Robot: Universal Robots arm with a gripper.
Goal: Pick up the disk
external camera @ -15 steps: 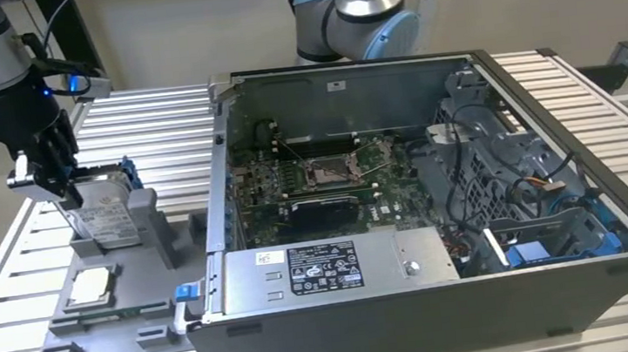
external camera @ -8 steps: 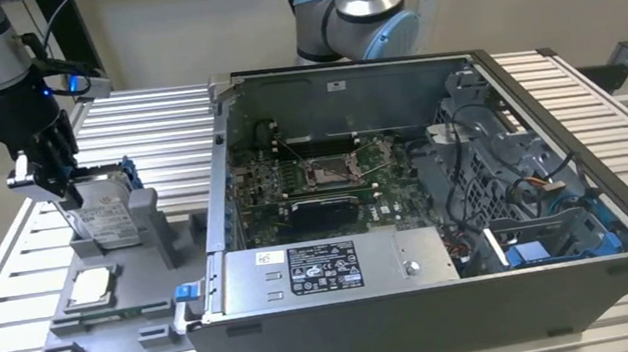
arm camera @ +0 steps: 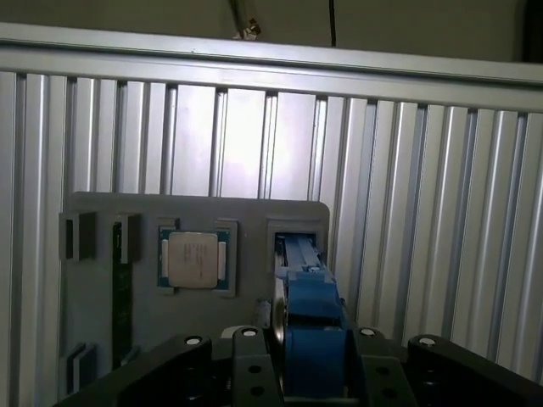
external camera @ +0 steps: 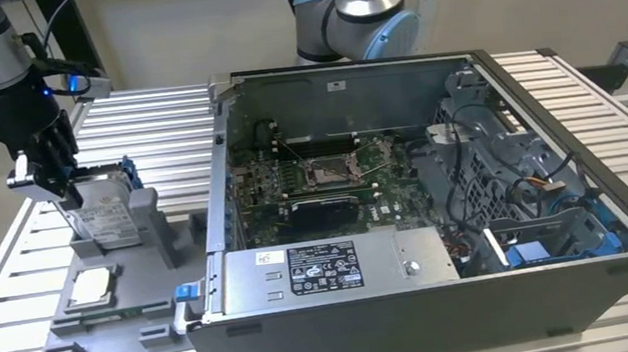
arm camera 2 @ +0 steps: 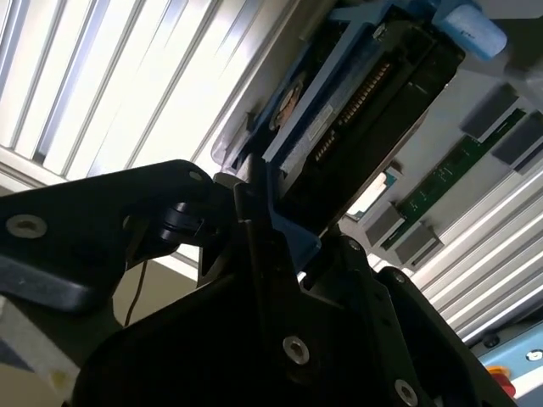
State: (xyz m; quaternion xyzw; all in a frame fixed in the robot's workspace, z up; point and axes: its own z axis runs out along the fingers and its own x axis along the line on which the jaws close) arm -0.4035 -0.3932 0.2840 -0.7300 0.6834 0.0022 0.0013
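The disk (external camera: 104, 214), a silver drive with a white label in a blue frame, stands on edge in a slot of the grey fixture plate (external camera: 114, 333) at the exterior view's left. My gripper (external camera: 59, 190) comes down onto its upper end and is shut on it. In the first wrist view the blue frame (arm camera: 310, 326) sits tight between the two black fingers (arm camera: 246, 369) of the gripper (arm camera: 307, 360). In the second wrist view the disk (arm camera 2: 365, 119) shows its dark underside and connector edge, held at the gripper (arm camera 2: 276, 225). Whether its lower edge still rests in the slot I cannot tell.
A small square silver chip (external camera: 93, 285) lies in a pocket of the fixture plate, beside the disk's slot. An open computer case (external camera: 436, 216) fills the middle and right, with a long grey labelled box (external camera: 336, 266) along its front. Another arm's base (external camera: 358, 14) stands behind it.
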